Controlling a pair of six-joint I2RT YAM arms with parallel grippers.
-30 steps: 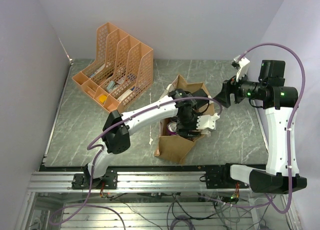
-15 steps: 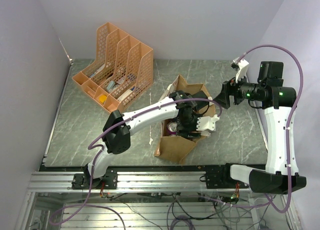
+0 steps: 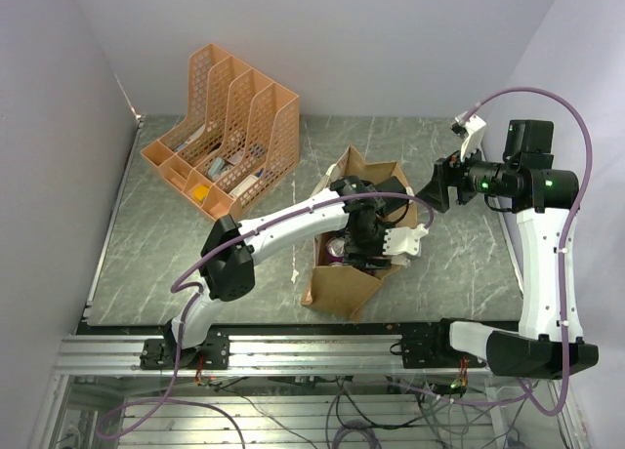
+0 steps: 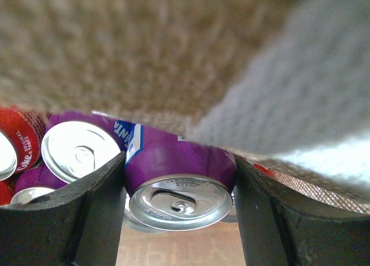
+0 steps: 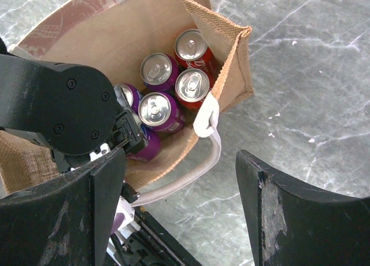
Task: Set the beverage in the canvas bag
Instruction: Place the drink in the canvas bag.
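left pincer (image 4: 179, 158) is down inside the canvas bag (image 5: 144, 29), jaws snug on both sides of the purple can (image 4: 176, 199), just beside the other cans (image 5: 173, 75). looks like the drop-off step. next it needs to let go and lift clear of the white strap (image 5: 202, 141). right pincer (image 5: 180, 162) hangs wide open, holding nothing.

1. Orange mesh file organiser (image 3: 227, 127): several upright slots, set at an angle on the far left of the table.
2. Papers and a small yellow item (image 3: 198, 190) sit in its slots.
3. Grey marbled table (image 3: 146, 264); aluminium rail (image 3: 293, 356) runs along the near edge.
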